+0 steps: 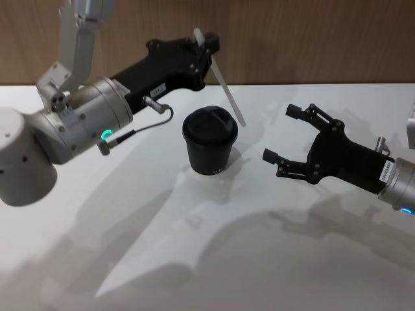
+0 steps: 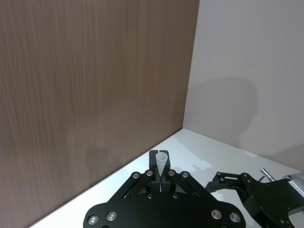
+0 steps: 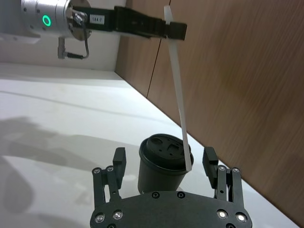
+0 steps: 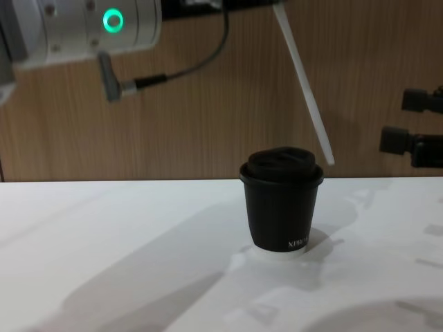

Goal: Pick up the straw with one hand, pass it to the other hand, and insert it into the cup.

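Overhead, the left gripper clamps the straw by its top end, slanting above the cup; the right gripper stands spread and empty beside the cup. Left wrist: fingers pinch the tube. Right wrist, chest: the lower tip hangs beside the lid. Lowered at this slant, it would likely miss or topple the cup.

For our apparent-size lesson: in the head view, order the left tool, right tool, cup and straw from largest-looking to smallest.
Largest, the left tool and right tool: much alike, so unranked.
Then the cup.
Smallest, the straw: long but far thinner.
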